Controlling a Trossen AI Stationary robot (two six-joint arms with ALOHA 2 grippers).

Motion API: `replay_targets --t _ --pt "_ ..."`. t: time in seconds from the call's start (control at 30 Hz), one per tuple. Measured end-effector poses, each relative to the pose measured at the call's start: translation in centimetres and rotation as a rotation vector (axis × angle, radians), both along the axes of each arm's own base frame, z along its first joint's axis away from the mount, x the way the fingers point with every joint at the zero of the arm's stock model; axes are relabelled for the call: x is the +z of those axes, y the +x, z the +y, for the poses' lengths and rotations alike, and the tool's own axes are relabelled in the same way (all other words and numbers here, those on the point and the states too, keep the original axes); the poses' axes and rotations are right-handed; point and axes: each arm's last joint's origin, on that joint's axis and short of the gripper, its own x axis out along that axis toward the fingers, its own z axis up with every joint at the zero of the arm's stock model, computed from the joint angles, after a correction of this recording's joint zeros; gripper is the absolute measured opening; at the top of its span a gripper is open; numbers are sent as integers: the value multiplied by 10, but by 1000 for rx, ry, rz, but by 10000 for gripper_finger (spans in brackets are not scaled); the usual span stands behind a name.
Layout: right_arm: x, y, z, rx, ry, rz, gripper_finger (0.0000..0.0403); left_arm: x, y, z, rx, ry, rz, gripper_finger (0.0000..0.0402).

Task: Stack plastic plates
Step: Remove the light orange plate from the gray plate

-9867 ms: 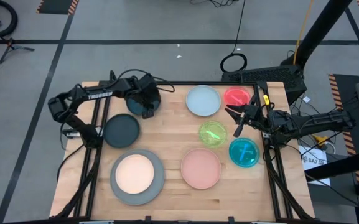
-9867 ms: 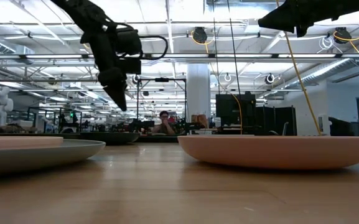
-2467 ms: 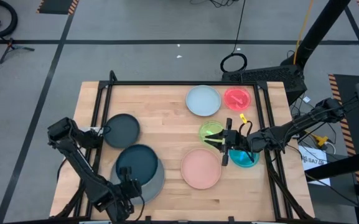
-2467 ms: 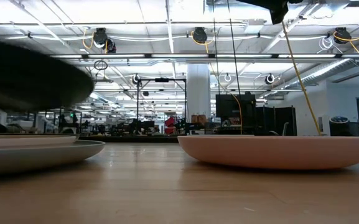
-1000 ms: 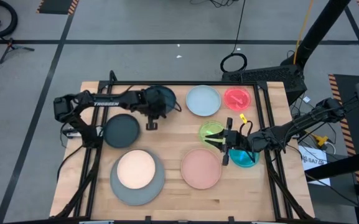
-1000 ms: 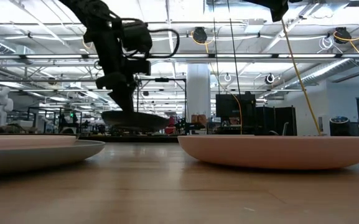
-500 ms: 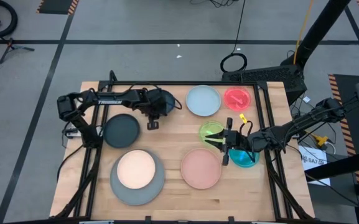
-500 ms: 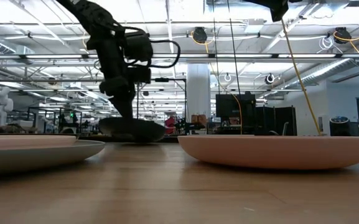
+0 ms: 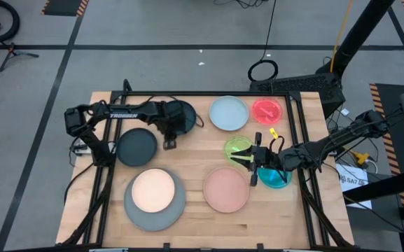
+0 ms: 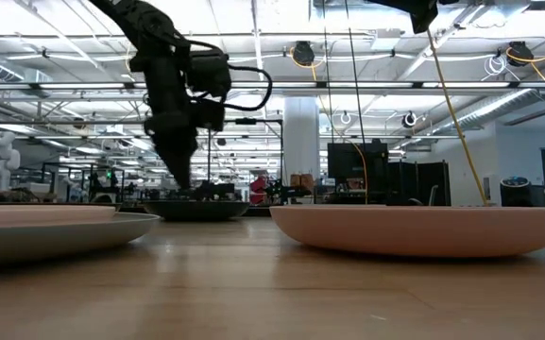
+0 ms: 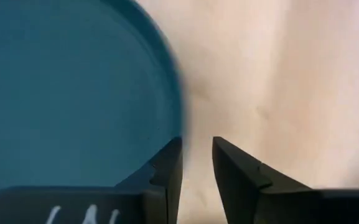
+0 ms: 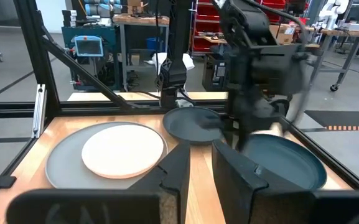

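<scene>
At the desk's far left, the dark teal plate [image 9: 183, 114] lies flat on the wood, and the left claw [image 9: 168, 137] sits at its near rim. In the left wrist view its fingers [image 11: 167, 171] stand a little apart, one over the plate's edge and one over bare wood, with a narrow gap between them that seems empty, so I judge it is not pinching the plate.

Only one stack shows: the cream plate [image 9: 152, 192] rests inside the large grey plate [image 9: 135, 213] at the near left. Everything else lies singly. The charcoal plate [image 9: 137, 147] is just beside the left arm's base, the light blue plate [image 9: 228, 113] and the red plate [image 9: 267, 110] are along the far edge, the pink plate [image 9: 225, 189] is near the front, and the green plate [image 9: 238, 149] is at mid right. The small teal plate [image 9: 277, 180] is partly hidden under the right arm.

The right claw [image 9: 253, 168] hovers between the green and small teal plates, its fingers [image 12: 173, 171] slightly spread and holding nothing.

By my reckoning the task is barely begun, with seven plates left to stack.
</scene>
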Motion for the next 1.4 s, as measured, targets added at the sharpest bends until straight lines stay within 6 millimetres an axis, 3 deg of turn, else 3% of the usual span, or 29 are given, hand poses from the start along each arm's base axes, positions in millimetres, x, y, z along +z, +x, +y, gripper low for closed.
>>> replay_targets --t 0.17,0.47,0.7,0.97,1.13,1.4 --pt "0 0 0 0 0 -1 61 15 -4 -50 -50 -137 56 95" --pt "1 0 0 0 6 -8 61 21 -8 -148 -232 -155 99 95" --pt "1 0 0 0 6 -8 61 20 -26 -193 -156 -31 177 96" --pt "1 0 0 0 7 -7 61 22 -47 -212 -260 245 209 128" --pt "1 0 0 0 7 -7 61 20 -47 -211 -287 258 198 131" --pt "1 0 0 1 6 -6 61 -10 -67 -194 -242 240 147 131"
